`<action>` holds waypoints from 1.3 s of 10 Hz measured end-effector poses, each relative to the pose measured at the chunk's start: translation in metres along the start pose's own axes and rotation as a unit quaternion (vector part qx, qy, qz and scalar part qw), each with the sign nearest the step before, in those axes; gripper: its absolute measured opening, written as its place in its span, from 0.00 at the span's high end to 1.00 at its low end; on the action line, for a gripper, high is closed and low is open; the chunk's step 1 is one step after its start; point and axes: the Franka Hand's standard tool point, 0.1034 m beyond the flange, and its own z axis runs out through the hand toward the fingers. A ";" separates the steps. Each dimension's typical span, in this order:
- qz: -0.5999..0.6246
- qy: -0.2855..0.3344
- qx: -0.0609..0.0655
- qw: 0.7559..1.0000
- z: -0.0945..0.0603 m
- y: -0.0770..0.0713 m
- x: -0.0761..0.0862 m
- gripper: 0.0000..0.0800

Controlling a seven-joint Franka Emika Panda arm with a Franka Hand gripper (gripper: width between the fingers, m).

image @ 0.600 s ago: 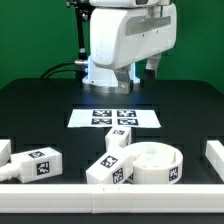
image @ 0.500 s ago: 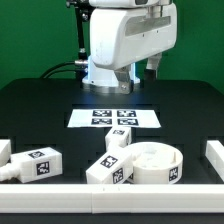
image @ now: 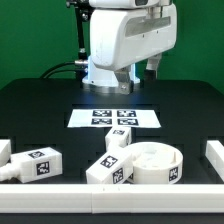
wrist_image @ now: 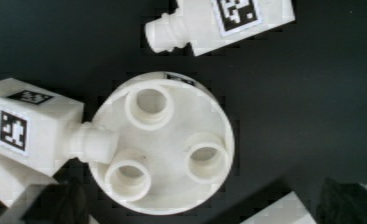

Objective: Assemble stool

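Tags [wrist_image: 15,128] of black-and-white squares mark seat disc [image: 150,172] and legs [image: 108,170]; gripper [wrist_image: 189,200] spread wide, holding nothing.

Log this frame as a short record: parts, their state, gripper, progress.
seat: hollow side up, three sockets empty
legs: one at the exterior view's left, one against the seat, one behind that, all loose
marker board: mid-table, behind the parts
gripper: open, empty, raised at the back
progress: no leg fitted yet
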 end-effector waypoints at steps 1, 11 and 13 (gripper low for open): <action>0.000 0.000 0.000 1.000 0.000 0.000 0.000 0.19; 0.025 0.015 -0.016 0.999 0.018 0.014 -0.007 0.19; 0.043 0.014 -0.009 0.999 0.020 0.025 -0.003 0.19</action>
